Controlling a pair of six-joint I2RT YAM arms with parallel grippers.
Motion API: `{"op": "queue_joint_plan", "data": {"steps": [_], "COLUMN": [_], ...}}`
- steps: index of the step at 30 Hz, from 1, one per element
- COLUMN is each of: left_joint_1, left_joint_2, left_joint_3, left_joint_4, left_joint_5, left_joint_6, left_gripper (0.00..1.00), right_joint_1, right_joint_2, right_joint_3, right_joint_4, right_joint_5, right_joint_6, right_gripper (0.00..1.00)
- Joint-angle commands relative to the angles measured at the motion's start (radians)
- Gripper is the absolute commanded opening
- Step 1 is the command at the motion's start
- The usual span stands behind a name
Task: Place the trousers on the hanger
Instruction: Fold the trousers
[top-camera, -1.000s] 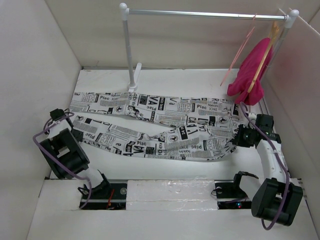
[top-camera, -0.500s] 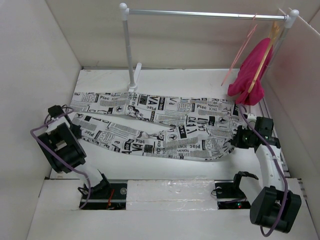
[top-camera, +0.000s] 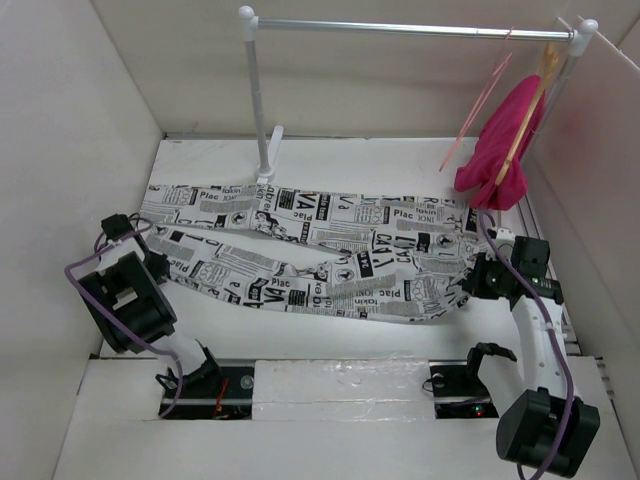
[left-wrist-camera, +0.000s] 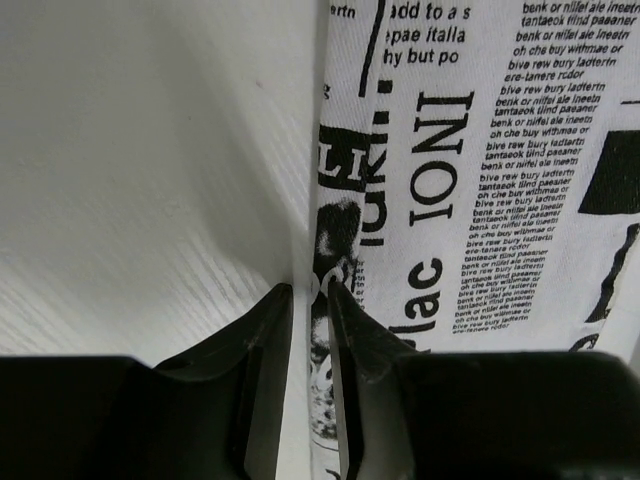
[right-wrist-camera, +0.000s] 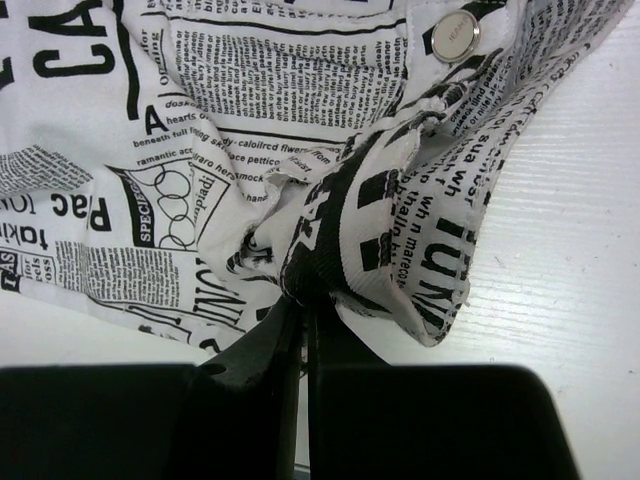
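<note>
The trousers (top-camera: 330, 250), white with black newspaper print, lie spread across the table, legs to the left and waist to the right. My left gripper (top-camera: 152, 262) is at the lower leg's end. In the left wrist view its jaws (left-wrist-camera: 310, 295) stand a narrow gap apart around the cloth's edge (left-wrist-camera: 335, 250), and a strip of table shows beside the cloth. My right gripper (top-camera: 470, 283) is shut on the bunched waistband (right-wrist-camera: 350, 230) below the metal button (right-wrist-camera: 455, 36). The hanger (top-camera: 480, 105), thin salmon-pink wire, hangs from the rail at the far right.
A clothes rack stands at the back, with its rail (top-camera: 410, 28) overhead and its post (top-camera: 258, 100) at the left. A magenta garment (top-camera: 500, 145) hangs on a wooden hanger (top-camera: 530, 110) beside the wire one. White walls close in both sides.
The right arm's base link swung down and slightly left while its gripper kept hold of the waist. The left arm shifted slightly at the leg end. The lower leg's cloth moved a little.
</note>
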Motion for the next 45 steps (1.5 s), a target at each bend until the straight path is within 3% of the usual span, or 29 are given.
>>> {"op": "queue_joint_plan", "data": {"steps": [1, 3, 14, 18, 19, 21, 26, 29, 32, 33, 36, 40, 45], "left_joint_1": [-0.001, -0.001, -0.001, -0.050, -0.060, -0.069, -0.069, -0.093, -0.106, -0.106, -0.106, -0.106, -0.107], "left_joint_2": [0.090, 0.104, 0.104, 0.134, 0.146, 0.149, 0.082, -0.079, -0.347, -0.342, -0.324, -0.296, -0.193], "left_joint_3": [-0.005, 0.004, -0.016, 0.006, 0.007, 0.014, 0.018, 0.017, 0.145, 0.238, 0.314, 0.382, 0.573], "left_joint_4": [-0.037, -0.030, 0.006, 0.000, -0.001, -0.017, -0.072, -0.133, -0.252, -0.300, -0.374, -0.369, -0.333], "left_joint_5": [-0.039, -0.025, 0.035, 0.015, -0.018, -0.034, -0.049, -0.081, -0.030, -0.095, -0.141, -0.169, -0.106], "left_joint_6": [0.023, 0.022, 0.046, 0.054, 0.052, 0.065, 0.091, 0.083, 0.066, 0.062, 0.048, 0.019, -0.029], "left_gripper": [0.19, 0.27, 0.33, 0.20, 0.06, 0.00, 0.00, 0.00, 0.00, 0.00, 0.00, 0.00, 0.00], "right_joint_1": [0.011, 0.011, 0.020, 0.020, 0.020, 0.020, 0.042, 0.080, 0.194, 0.224, 0.236, 0.234, 0.099], "right_joint_2": [-0.010, -0.014, -0.059, -0.066, -0.063, -0.057, -0.054, -0.065, -0.097, -0.103, -0.089, -0.039, 0.160], "right_joint_3": [0.055, 0.055, 0.013, 0.026, 0.032, 0.058, 0.088, 0.139, 0.215, 0.286, 0.369, 0.381, 0.441], "right_joint_4": [0.000, 0.000, -0.002, 0.006, 0.011, 0.017, -0.009, -0.136, -0.299, -0.345, -0.373, -0.269, -0.100], "right_joint_5": [-0.040, -0.054, -0.096, -0.127, -0.135, -0.170, -0.166, -0.118, 0.018, 0.093, 0.196, 0.284, 0.204], "right_joint_6": [-0.012, -0.013, -0.021, -0.004, 0.002, 0.013, 0.005, -0.030, -0.040, -0.040, -0.044, -0.053, -0.047], "right_gripper": [0.00, 0.00, 0.00, 0.00, 0.00, 0.00, 0.00, 0.00, 0.00, 0.00, 0.00, 0.00, 0.00]}}
